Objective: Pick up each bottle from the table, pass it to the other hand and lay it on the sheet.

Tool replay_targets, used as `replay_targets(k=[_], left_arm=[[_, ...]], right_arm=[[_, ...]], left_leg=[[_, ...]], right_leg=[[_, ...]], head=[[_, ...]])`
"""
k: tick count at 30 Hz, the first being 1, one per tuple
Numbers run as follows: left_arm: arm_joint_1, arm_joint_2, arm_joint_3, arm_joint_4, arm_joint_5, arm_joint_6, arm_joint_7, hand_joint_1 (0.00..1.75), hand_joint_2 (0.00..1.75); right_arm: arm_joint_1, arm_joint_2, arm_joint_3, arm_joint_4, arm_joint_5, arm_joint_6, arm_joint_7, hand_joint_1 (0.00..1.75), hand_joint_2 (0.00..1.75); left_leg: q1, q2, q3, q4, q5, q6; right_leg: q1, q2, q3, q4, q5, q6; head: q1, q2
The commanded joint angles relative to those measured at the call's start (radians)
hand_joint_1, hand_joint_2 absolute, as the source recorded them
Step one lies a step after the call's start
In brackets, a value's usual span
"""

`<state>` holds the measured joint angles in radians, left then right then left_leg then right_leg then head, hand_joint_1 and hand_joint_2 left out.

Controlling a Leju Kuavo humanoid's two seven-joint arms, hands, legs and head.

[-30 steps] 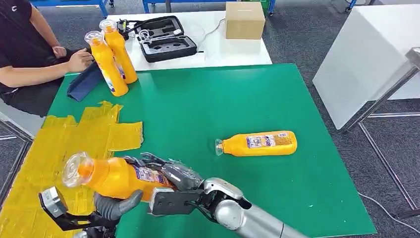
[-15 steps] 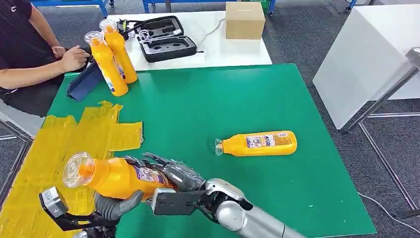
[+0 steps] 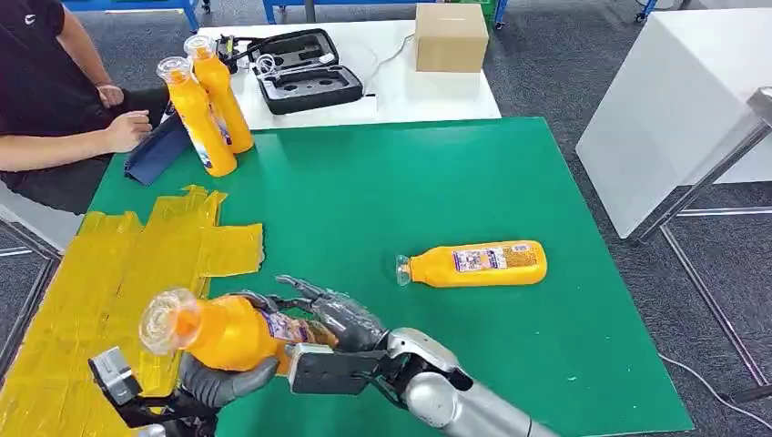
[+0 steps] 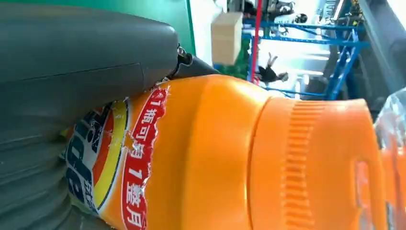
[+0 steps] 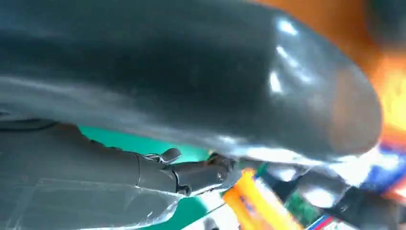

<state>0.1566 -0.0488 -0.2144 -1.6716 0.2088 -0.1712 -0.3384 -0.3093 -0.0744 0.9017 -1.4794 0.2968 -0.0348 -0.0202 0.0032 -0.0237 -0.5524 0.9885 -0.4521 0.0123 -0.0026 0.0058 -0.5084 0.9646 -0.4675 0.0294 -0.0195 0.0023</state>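
An orange bottle (image 3: 228,332) with a clear cap hangs tilted over the near edge of the yellow sheet (image 3: 118,264), cap toward me. My left hand (image 3: 218,378) grips it from below; in the left wrist view the thumb (image 4: 72,72) presses on the bottle's label (image 4: 143,158). My right hand (image 3: 332,319) sits at the bottle's base end, its fingers (image 3: 300,289) stretched out and lifted above the label. A second orange bottle (image 3: 473,263) lies on its side on the green table (image 3: 410,182). Two more bottles (image 3: 200,114) (image 3: 221,91) stand upright at the far left.
A person (image 3: 45,100) sits at the far left, a hand near a navy pouch (image 3: 155,150). Behind the green table stand a white table with an open black case (image 3: 300,68) and a cardboard box (image 3: 449,36). A white cabinet (image 3: 674,100) stands to the right.
The held bottle has shifted slightly right and tipped its cap more toward me. My right hand's fingers have shifted slightly right too. The person's hand shifted slightly beside the pouch.
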Motion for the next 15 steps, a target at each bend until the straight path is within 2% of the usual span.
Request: replay_targets(k=[1, 6, 8, 9, 13, 15], left_arm=[[-0.087, 0.066, 0.079, 0.124, -0.625, 0.29, 0.002, 1.75, 1.75], [-0.108, 0.092, 0.1, 0.252, -0.954, 0.404, 0.094, 1.75, 1.75], [-0.111, 0.1, 0.108, 0.291, -1.023, 0.405, 0.128, 1.75, 1.75], [-0.112, 0.108, 0.117, 0.33, -1.113, 0.408, 0.202, 1.75, 1.75], [-0.11, 0.108, 0.121, 0.345, -1.126, 0.414, 0.2, 1.75, 1.75], [-0.112, 0.099, 0.134, 0.384, -1.184, 0.441, 0.177, 1.75, 1.75]], right_arm=[[0.038, -0.121, -0.286, -0.116, 0.01, 0.027, -0.009, 0.0, 0.0], [0.085, -0.163, -0.337, -0.16, 0.051, 0.034, -0.002, 0.0, 0.0], [0.103, -0.174, -0.369, -0.177, 0.053, 0.033, -0.003, 0.0, 0.0], [0.108, -0.193, -0.382, -0.189, 0.097, 0.018, 0.01, 0.0, 0.0], [0.116, -0.206, -0.396, -0.201, 0.096, 0.019, 0.008, 0.0, 0.0], [0.15, -0.211, -0.46, -0.219, 0.116, 0.063, -0.006, 0.0, 0.0]], left_leg=[[0.0, -0.002, 0.0, 0.0, 0.001, 0.0], [-0.001, -0.002, 0.003, -0.001, 0.001, 0.0], [-0.001, 0.0, 0.003, -0.001, 0.001, 0.0], [0.0, 0.0, 0.003, -0.001, 0.0, 0.0], [-0.001, 0.0, 0.003, -0.001, 0.0, 0.0], [0.0, 0.0, 0.003, -0.001, 0.0, 0.0]], right_leg=[[0.0, -0.004, 0.001, -0.001, 0.0, 0.0], [-0.002, -0.004, 0.003, -0.002, 0.0, 0.0], [-0.001, -0.002, 0.003, -0.002, 0.0, 0.0], [0.0, -0.003, 0.004, -0.003, 0.0, 0.0], [-0.001, -0.002, 0.003, -0.002, 0.0, 0.001], [-0.001, -0.003, 0.004, -0.002, 0.0, 0.001]], head=[[0.0, 0.0], [0.0, 0.0], [0.0, 0.0], [0.0, 0.0], [0.0, 0.0], [0.0, 0.0]])
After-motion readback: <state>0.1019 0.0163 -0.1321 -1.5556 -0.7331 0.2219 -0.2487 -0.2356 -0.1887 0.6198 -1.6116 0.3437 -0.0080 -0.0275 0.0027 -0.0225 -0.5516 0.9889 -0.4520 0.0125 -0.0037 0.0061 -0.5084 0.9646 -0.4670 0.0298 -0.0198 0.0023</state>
